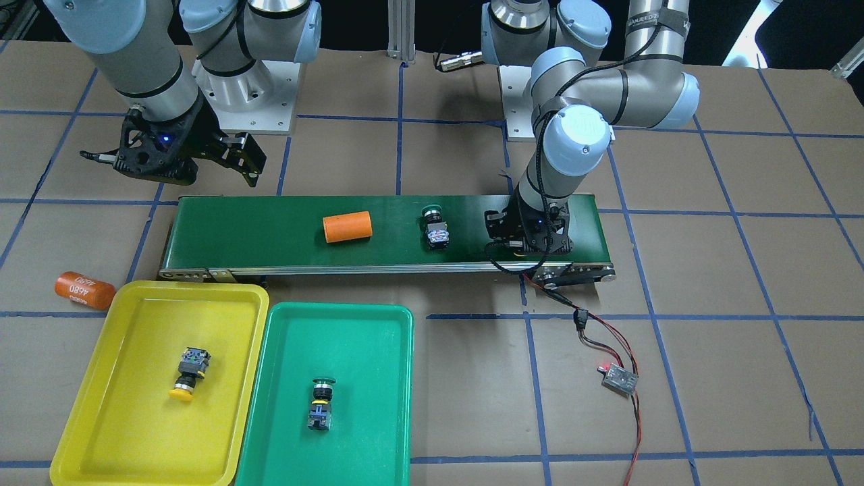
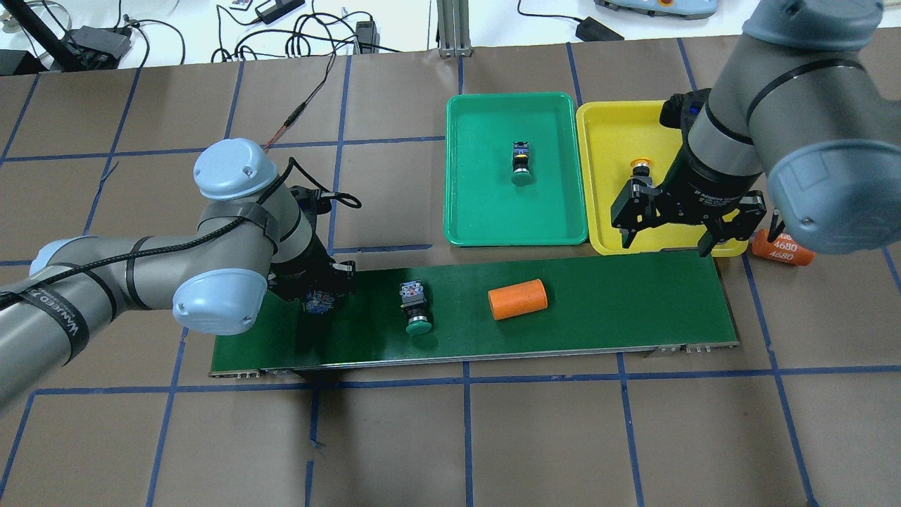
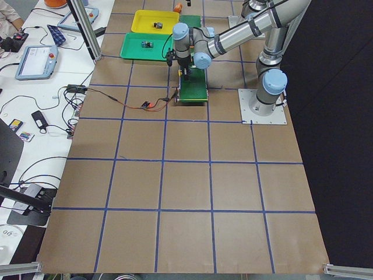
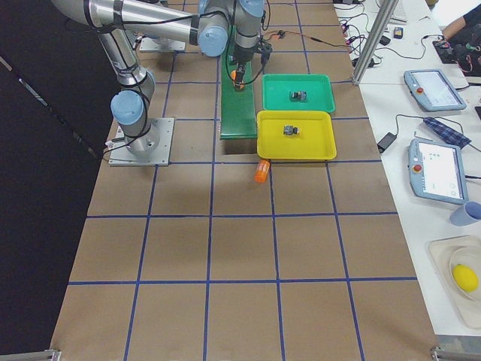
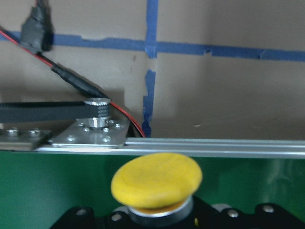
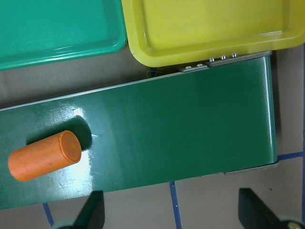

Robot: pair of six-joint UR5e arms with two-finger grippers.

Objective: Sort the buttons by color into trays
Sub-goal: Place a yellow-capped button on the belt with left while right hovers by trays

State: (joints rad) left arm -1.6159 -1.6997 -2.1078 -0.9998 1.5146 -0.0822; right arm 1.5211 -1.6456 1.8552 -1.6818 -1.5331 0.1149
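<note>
Yellow-capped button (image 1: 187, 373) lies in yellow tray (image 1: 101, 418). Green-capped button (image 1: 322, 403) lies in green tray (image 1: 378, 418). Trays sit side by side on surface (image 1: 709, 405).

Second green-capped button (image 1: 435, 228) lies on conveyor belt (image 1: 270, 233), near orange cylinder (image 1: 347, 227).

Second yellow-capped button (image 5: 156, 180) is at belt's end, under left tool (image 1: 523, 246), which is low on belt. Cannot tell whether its fingers clamp the button.

Right tool (image 2: 664, 246) hangs above belt's other end by yellow tray, fingers wide apart, nothing between.

Another orange cylinder (image 1: 84, 290) lies on surface beside yellow tray.
</note>
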